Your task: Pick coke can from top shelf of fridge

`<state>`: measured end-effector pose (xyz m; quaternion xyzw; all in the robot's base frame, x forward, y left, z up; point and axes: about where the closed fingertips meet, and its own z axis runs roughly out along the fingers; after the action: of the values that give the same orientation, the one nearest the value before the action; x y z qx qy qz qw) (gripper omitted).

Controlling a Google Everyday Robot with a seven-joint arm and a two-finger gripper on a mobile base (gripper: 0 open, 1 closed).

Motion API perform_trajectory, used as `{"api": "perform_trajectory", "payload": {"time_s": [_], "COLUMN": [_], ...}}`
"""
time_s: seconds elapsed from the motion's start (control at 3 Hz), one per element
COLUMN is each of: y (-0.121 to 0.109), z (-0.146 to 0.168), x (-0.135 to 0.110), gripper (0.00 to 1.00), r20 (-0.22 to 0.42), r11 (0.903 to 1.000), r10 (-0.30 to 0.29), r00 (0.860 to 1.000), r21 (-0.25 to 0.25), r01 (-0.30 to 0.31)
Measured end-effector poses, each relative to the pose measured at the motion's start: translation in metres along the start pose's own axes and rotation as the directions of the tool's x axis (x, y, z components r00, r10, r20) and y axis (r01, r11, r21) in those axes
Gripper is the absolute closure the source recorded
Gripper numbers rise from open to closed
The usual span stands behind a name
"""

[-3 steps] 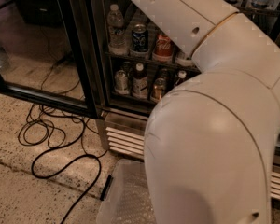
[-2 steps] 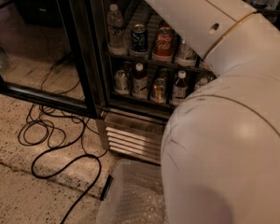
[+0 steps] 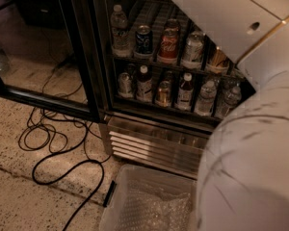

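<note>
Dim room, speckled floor, black cables [image 3: 62, 165] lower left; fridge [image 3: 154, 143] door open. We see coke can [image 3: 168, 44] upright on rack, upper middle of frame, right of Pepsi can [image 3: 143, 39], left-below arm [image 3: 221, 18]. Pincer beyond upper right edge, unseen; can't tell its state.

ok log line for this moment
arm across fridge front | glass door open | gripper out of frame, beyond top edge

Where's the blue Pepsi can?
In the camera view, the Pepsi can stands in the fridge between a water bottle on its left and the coke can on its right. The gripper is out of view.
</note>
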<state>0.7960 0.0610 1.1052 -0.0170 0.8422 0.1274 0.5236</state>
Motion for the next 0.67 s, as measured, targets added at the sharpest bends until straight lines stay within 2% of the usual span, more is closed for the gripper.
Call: {"api": "perform_trajectory", "payload": {"time_s": [0.33, 0.67], "y": [-0.022, -0.033], "z": [-0.042, -0.062], "x": [0.030, 0.078], "gripper": [1.00, 1.00], "r20": [-0.044, -0.143], "r11": [0.9915, 0.9685], "r10": [0.119, 0.239], "r00": [0.992, 0.961], "r21": [0.059, 0.107], "r01": [-0.116, -0.225]}}
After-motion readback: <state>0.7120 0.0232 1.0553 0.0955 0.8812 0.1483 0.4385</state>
